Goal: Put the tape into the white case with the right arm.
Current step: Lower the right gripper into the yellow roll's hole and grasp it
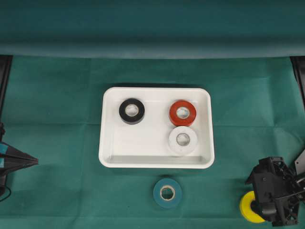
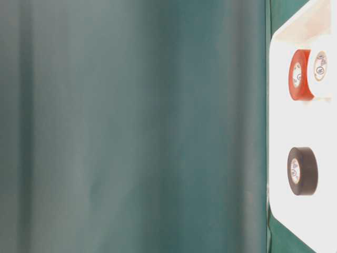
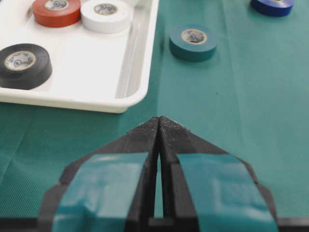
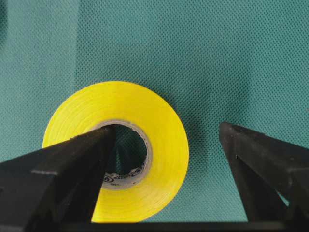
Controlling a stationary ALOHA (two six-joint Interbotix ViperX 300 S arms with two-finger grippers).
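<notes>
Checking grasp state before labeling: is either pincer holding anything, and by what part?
Nothing held. The right pincer is open over the yellow tape, one finger over its core hole, not clamped. The left pincer is shut, empty.

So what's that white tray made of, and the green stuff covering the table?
The white case looks like moulded plastic, possibly enamelled metal: glossy, with rounded corners and bright reflections along its raised rim. The green cover looks like woven cloth: matte, with a fine mesh texture in the right wrist view and soft creases. The yellow tape roll under the right claw looks like smooth vinyl.
</notes>
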